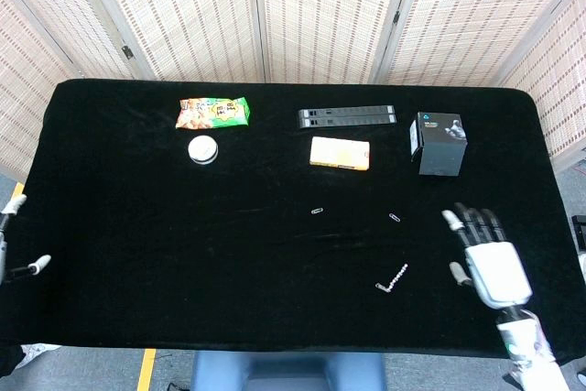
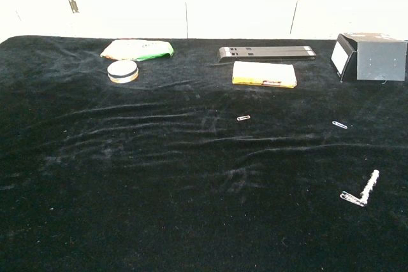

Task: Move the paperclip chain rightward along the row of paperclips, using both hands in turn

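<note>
The paperclip chain (image 1: pixel 393 278) lies released near the table's (image 1: pixel 137 226) front edge, beside the empty, spread-fingered right hand (image 1: pixel 490 263), suggesting a finished shift.

The right hand (image 1: pixel 490 258) hovers empty with fingers spread; only the left hand's fingertips (image 1: pixel 16 201) show.

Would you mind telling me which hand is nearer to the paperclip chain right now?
The right hand. It is open above the cloth just right of the paperclip chain, not touching it. The left hand is only partly visible at the far left table edge, across the whole table from the chain.
</note>
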`<control>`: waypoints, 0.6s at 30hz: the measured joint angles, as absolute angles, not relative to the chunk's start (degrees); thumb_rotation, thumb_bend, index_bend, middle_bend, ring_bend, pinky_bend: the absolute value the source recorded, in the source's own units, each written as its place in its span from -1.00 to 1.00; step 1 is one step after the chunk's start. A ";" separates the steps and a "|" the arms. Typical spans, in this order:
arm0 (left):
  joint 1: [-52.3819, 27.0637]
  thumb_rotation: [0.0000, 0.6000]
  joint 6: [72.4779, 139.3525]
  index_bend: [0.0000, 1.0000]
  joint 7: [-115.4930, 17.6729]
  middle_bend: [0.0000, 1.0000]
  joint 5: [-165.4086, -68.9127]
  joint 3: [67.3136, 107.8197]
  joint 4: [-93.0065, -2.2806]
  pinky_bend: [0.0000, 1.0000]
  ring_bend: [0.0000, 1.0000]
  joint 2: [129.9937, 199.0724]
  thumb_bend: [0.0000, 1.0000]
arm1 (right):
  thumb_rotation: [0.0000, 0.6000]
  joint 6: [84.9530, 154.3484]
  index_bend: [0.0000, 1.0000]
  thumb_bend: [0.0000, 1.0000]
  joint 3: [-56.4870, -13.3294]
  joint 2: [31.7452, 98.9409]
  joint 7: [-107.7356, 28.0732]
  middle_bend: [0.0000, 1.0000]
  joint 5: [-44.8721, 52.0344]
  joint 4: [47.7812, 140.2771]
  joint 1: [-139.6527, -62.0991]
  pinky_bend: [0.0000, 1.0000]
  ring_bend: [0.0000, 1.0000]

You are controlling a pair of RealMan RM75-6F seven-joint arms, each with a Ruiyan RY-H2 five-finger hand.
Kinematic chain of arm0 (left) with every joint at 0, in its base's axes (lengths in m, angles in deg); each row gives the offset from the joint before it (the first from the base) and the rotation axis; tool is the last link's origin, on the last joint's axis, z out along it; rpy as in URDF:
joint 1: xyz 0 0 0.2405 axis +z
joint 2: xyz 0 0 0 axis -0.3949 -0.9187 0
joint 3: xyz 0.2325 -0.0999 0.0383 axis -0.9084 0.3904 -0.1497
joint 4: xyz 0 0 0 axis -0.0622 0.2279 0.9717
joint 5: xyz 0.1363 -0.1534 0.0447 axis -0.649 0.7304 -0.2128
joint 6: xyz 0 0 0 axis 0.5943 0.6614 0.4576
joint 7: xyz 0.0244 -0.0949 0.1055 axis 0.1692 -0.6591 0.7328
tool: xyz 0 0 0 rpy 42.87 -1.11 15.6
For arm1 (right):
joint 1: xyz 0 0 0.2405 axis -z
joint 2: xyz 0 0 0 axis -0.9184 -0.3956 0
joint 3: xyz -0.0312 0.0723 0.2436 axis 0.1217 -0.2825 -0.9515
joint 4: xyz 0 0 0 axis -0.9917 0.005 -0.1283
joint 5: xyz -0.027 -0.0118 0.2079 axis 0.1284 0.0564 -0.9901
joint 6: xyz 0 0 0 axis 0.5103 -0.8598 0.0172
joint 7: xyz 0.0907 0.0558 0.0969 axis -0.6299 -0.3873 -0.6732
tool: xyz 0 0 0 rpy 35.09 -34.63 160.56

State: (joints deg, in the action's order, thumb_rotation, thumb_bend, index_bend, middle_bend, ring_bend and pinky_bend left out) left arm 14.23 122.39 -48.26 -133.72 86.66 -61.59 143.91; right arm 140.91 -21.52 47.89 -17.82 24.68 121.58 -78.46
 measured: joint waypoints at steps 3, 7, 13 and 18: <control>15.97 1.00 124.50 -0.71 -45.12 -0.30 -134.58 85.00 -63.30 -0.12 -0.48 144.08 -0.69 | 1.00 146.35 -1.00 -0.27 -21.27 47.14 -18.24 -1.00 26.73 121.79 -75.30 -1.00 -1.00; 18.15 1.00 128.14 -0.71 -44.41 -0.32 -136.01 83.55 -62.88 -0.16 -0.51 146.48 -0.69 | 1.00 152.87 -1.00 -0.27 -21.09 48.12 -22.86 -1.00 30.19 117.58 -71.69 -1.00 -1.00; 19.34 1.00 129.94 -0.73 -42.60 -0.34 -138.23 82.32 -61.82 -0.16 -0.52 149.52 -0.69 | 1.00 153.73 -1.00 -0.27 -20.79 49.74 -31.69 -1.00 32.62 109.80 -69.13 -1.00 -1.00; 20.48 1.00 132.98 -0.79 -41.28 -0.36 -139.43 82.41 -61.26 -0.16 -0.52 150.92 -0.69 | 1.00 152.67 -1.00 -0.27 -20.43 49.41 -32.78 -1.00 34.50 109.79 -68.59 -1.00 -1.00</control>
